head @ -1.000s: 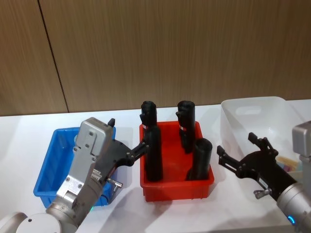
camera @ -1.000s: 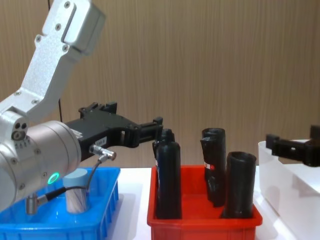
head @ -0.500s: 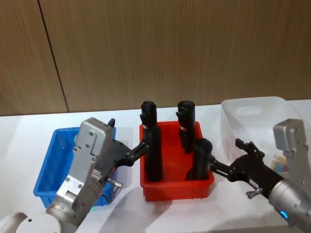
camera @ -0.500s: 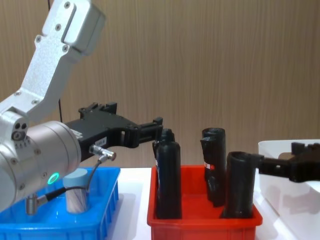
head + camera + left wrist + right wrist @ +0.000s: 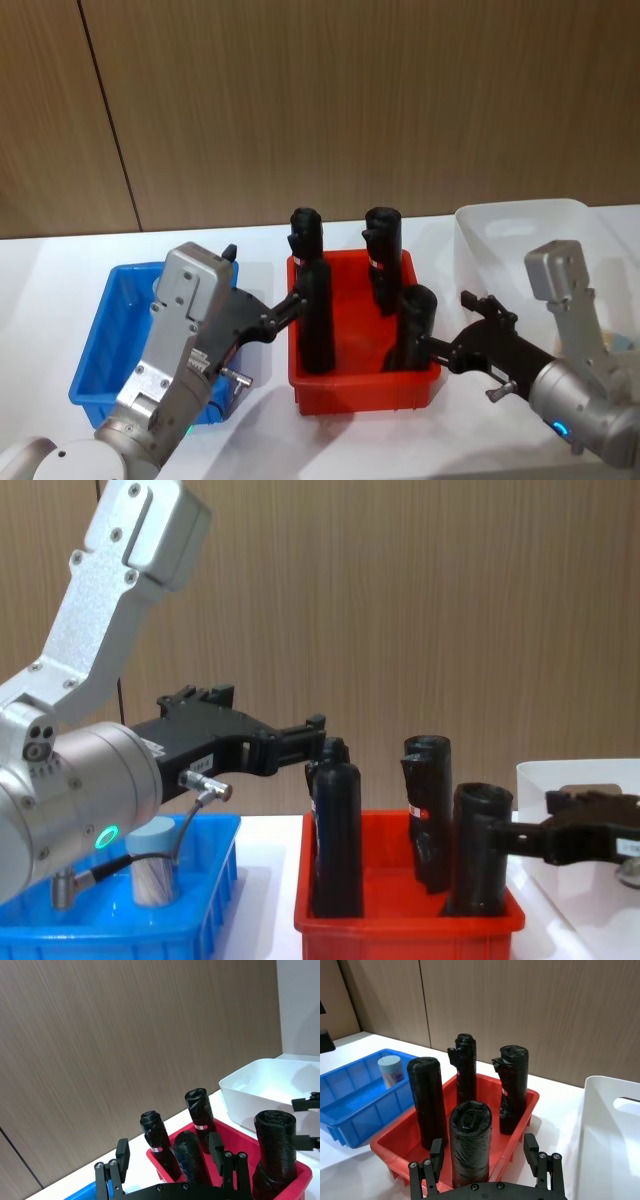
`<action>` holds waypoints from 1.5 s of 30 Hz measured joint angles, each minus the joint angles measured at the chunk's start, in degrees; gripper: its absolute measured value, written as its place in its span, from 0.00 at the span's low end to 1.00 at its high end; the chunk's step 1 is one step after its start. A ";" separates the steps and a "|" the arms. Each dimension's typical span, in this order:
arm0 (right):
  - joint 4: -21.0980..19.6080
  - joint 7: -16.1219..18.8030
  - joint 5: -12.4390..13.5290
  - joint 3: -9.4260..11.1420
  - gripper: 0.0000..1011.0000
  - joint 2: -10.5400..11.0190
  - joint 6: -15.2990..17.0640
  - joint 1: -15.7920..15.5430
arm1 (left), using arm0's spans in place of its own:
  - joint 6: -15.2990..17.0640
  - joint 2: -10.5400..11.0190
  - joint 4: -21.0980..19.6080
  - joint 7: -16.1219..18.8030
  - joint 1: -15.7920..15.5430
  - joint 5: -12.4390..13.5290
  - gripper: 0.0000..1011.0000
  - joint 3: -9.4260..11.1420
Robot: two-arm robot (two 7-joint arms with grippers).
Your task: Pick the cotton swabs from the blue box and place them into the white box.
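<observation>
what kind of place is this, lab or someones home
Most likely a robot test bench, not a home: a plain white table against bare wood panelling, with sorting bins in a row, blue box to white box.

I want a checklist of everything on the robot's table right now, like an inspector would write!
Surface: white table.
Job's things: one cotton swab tub stands in the blue box; white box at the robot's right.
Clutter: red bin between the boxes, holding four upright black tubes.
Grippers: left gripper open, between blue box and red bin; right gripper open, beside the red bin's near right tube.
Cables: thin cable on the left arm, over the blue box.
Surroundings: brown wood-panel wall.
</observation>
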 joint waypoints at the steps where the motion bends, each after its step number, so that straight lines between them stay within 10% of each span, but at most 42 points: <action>1: 0.57 0.38 -0.30 -0.14 0.99 -0.23 0.10 0.44 | 0.00 0.00 0.00 0.00 0.00 0.00 0.99 0.00; 19: 6.08 2.32 -2.20 -1.53 0.96 -2.78 0.65 4.90 | 0.00 0.00 0.00 0.00 0.00 0.00 0.99 0.00; 33: 8.57 2.62 -2.35 -1.75 0.53 -3.71 0.70 6.81 | 0.00 0.00 0.00 0.00 0.00 0.00 0.99 0.00; 45: 7.42 2.73 -2.06 -1.84 0.41 -3.68 0.96 6.86 | 0.00 0.00 0.00 0.00 0.00 0.00 0.99 0.00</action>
